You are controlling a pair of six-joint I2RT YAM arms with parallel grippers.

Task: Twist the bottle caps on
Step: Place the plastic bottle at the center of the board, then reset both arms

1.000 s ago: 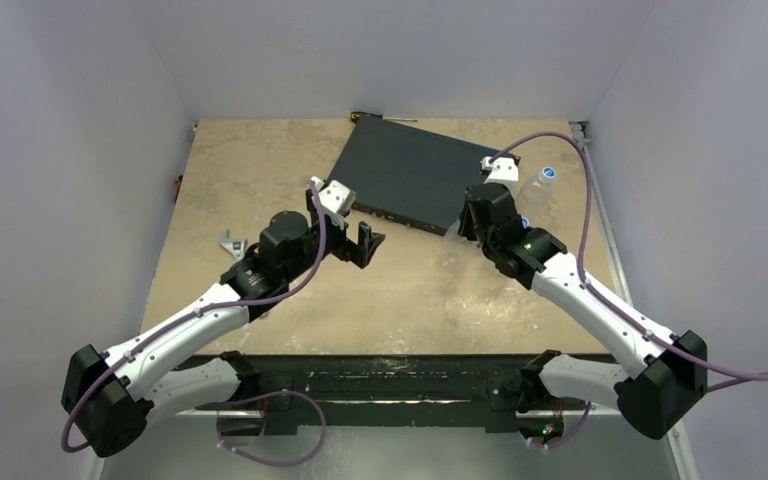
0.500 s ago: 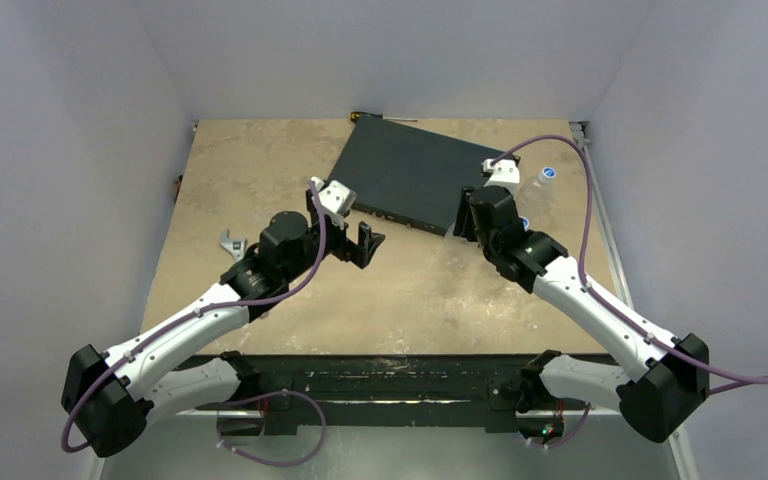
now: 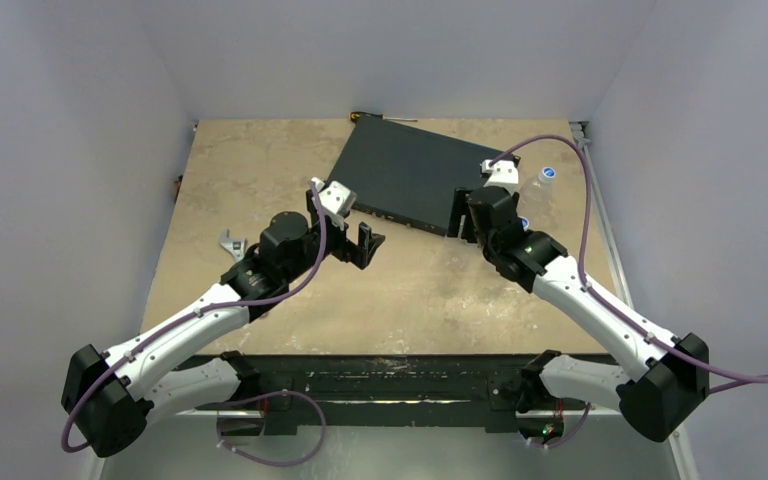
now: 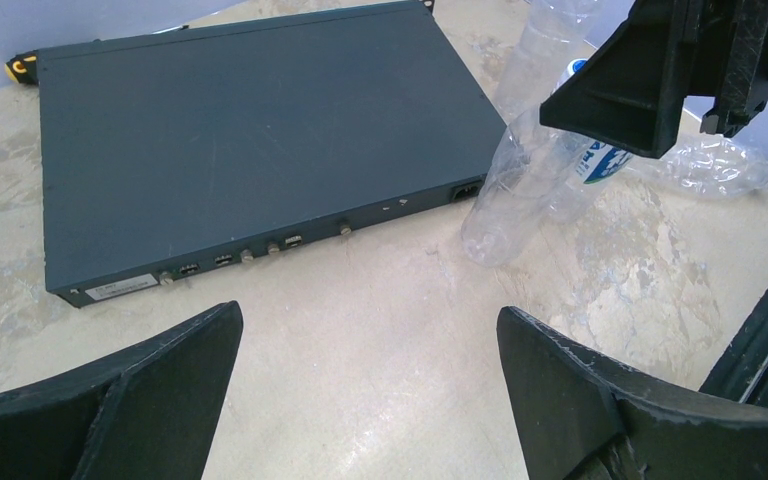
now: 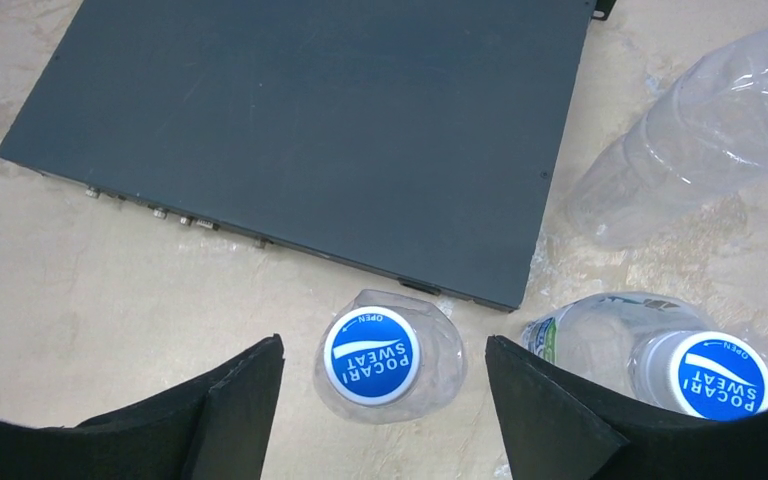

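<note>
Two bottles [image 5: 440, 375] standing by the black box's [image 5: 310, 130] right near corner already wear blue caps [image 5: 372, 355]; tightening them looks left to do. Right gripper [image 5: 382, 350] hangs wide above one of them, left gripper [image 4: 365, 330] wide and empty.

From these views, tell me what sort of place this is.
Probably a robot lab cell: plain white walls box in a marbled table, two arms are bolted at its near edge, and unrelated props sit on it, a black box, clear bottles, a wrench.
</note>
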